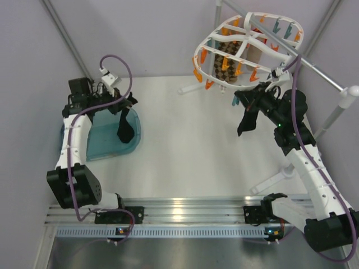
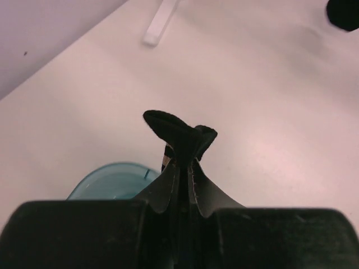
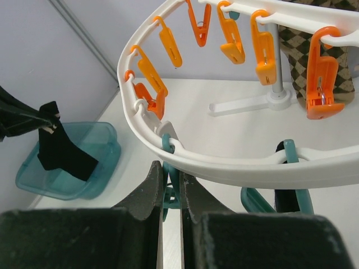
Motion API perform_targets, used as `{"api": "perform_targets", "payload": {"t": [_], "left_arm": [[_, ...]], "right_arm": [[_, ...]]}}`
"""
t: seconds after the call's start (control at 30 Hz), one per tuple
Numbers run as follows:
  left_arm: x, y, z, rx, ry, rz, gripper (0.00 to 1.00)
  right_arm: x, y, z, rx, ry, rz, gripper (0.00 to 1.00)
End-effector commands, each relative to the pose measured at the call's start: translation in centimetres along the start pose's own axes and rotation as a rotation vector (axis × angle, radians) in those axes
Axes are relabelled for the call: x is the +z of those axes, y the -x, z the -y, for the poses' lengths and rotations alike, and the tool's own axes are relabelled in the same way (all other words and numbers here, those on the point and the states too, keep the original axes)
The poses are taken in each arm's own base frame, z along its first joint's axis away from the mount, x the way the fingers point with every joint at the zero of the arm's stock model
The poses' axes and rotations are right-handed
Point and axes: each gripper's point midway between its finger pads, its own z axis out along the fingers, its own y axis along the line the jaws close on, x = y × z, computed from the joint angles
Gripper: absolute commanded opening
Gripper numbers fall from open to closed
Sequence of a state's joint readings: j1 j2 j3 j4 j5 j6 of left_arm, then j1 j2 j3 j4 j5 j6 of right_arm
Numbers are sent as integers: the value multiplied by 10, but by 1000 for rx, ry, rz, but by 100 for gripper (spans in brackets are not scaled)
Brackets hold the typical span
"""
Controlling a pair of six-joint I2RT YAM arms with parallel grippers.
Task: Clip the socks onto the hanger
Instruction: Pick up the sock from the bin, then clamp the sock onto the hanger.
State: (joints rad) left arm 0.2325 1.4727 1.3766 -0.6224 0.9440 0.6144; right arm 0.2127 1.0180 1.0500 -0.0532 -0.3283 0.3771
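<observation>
At the left of the table (image 1: 185,145), above the teal bin (image 1: 98,143): left gripper (image 2: 182,165) clenched on the top of a black sock (image 2: 179,134), limp, lower end dangling over the bin's right side, contact with the bin unclear. At the far right, under the near rim of the hanger (image 3: 235,165): right gripper (image 3: 171,176) pinched shut on a teal clip (image 3: 170,193) hooked to the white ring. Just beside and below that gripper, a second black sock (image 1: 245,119), hanging free above the table; held by a neighbouring clip or not, impossible to tell. Farther along the ring, orange clips (image 3: 263,47) and a brown patterned sock (image 1: 226,66).
</observation>
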Motion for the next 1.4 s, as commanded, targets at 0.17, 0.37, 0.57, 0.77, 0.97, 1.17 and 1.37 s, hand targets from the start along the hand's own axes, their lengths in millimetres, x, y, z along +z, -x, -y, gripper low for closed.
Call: {"api": "perform_targets", "payload": {"t": [0.17, 0.37, 0.57, 0.77, 0.97, 1.17, 1.37], "left_arm": [[49, 105, 114, -129, -149, 288, 0], [87, 121, 195, -356, -274, 378, 0], [113, 130, 262, -443, -355, 402, 0], [128, 159, 292, -501, -477, 488, 0], [146, 172, 301, -557, -556, 502, 0], [155, 183, 305, -580, -592, 520, 0], [159, 190, 311, -591, -638, 527, 0]], "right_arm": [[3, 27, -7, -8, 19, 70, 0], [8, 33, -12, 9, 47, 90, 0], [11, 30, -18, 64, 81, 83, 0], [14, 30, -21, 124, 99, 84, 0], [16, 31, -25, 174, 118, 87, 0], [15, 27, -25, 187, 120, 82, 0], [14, 25, -27, 188, 132, 81, 0]]}}
